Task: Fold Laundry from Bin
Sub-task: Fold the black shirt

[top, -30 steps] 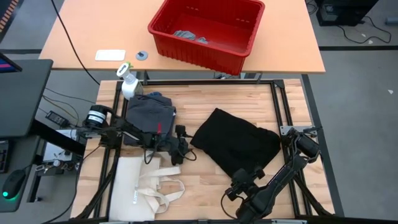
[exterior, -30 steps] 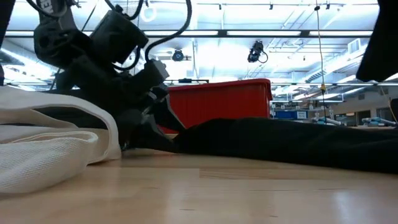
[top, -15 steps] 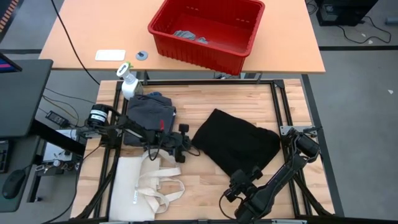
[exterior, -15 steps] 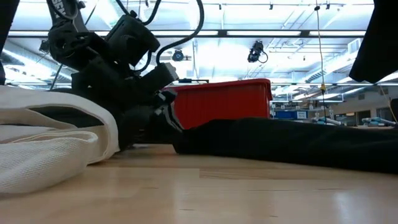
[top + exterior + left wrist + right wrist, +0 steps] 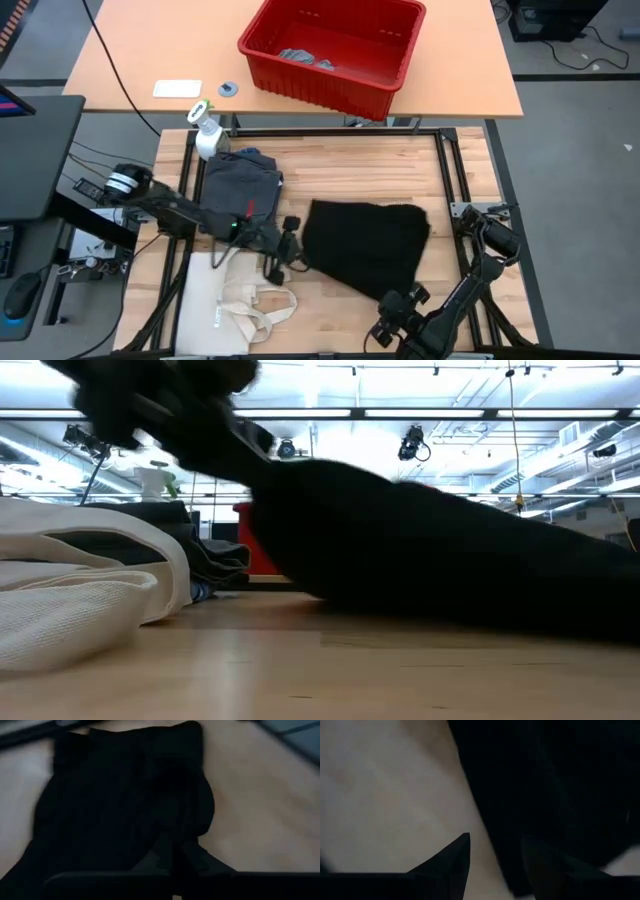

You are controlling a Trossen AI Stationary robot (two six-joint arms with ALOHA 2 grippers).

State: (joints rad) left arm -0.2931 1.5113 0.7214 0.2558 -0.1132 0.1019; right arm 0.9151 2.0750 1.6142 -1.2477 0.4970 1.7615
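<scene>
Jaws of the left gripper [image 5: 283,252] are clamped on the left edge of the black garment [image 5: 365,245], which lies on the wooden table [image 5: 340,165] between the 2 arms. Right gripper [image 5: 400,307], at the cloth's near edge, has its fingers [image 5: 455,855] apart. Soft and light, the cloth will sag and slide; corners or edges give the best hold. Its lifted edge probably blocks the low view, and more laundry sits in the red bin [image 5: 335,50].

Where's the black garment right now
In the high view the black garment lies on the wooden table's middle-right, with the left tool shut on its left edge, beside the cream tote bag.
</scene>
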